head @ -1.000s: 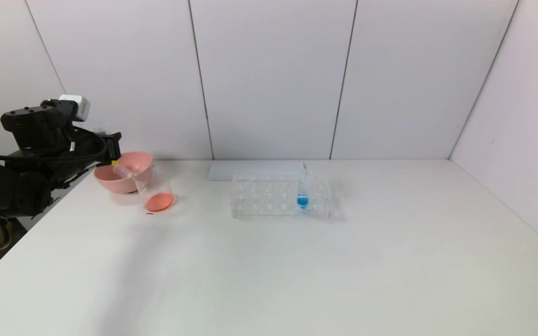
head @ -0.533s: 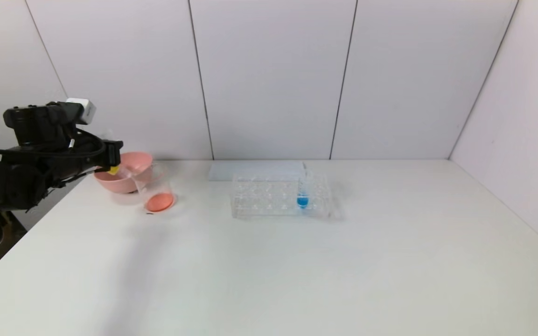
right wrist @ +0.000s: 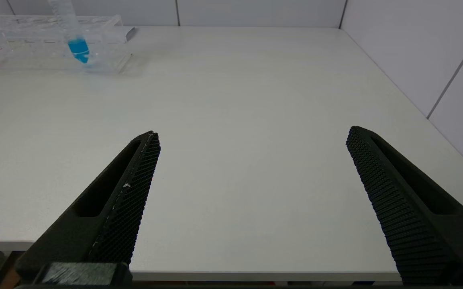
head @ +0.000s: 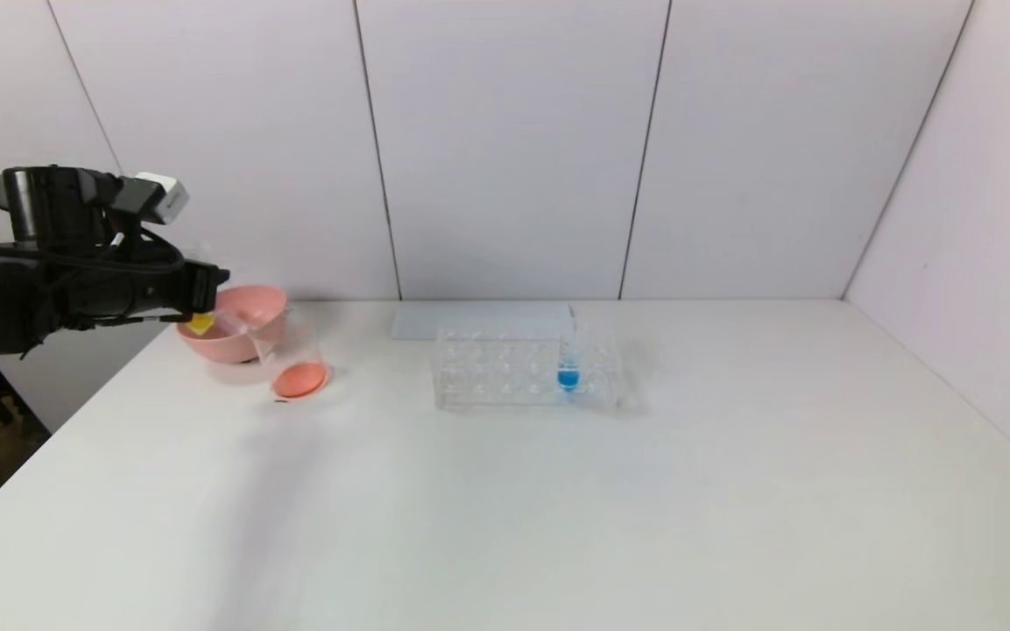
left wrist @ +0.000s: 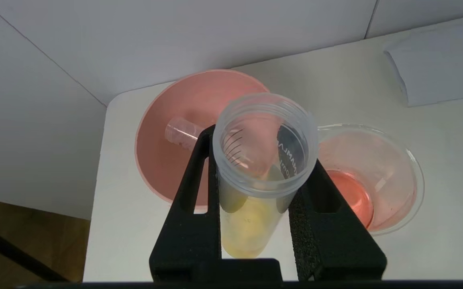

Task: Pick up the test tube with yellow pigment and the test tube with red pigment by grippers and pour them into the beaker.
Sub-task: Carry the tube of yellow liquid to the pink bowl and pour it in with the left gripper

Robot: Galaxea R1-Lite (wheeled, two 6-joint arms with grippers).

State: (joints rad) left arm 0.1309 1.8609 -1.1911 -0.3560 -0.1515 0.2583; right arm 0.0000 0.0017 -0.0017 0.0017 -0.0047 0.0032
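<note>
My left gripper [head: 207,294] is shut on the test tube with yellow pigment [left wrist: 251,208], held in the air at the table's far left. The tube lies tilted, its open mouth pointing up, its yellow end [head: 201,322] down below the fingers. The beaker [head: 299,368] stands just in front of the bowl with red-orange liquid in its bottom. A clear tube [left wrist: 179,132] lies in the bowl; I cannot tell whether it is the test tube with red pigment. My right gripper [right wrist: 253,132] hangs open over the table's near edge.
The pink bowl [head: 250,307] sits at the far left corner, close to the table edge. A clear tube rack [head: 505,372] in the middle holds a blue-bottomed tube [head: 568,368]. A flat white box [head: 478,320] lies behind the rack.
My left wrist has turned a little, and the tube's yellow end has swung down and to the left. The beaker, bowl and rack have not moved.
</note>
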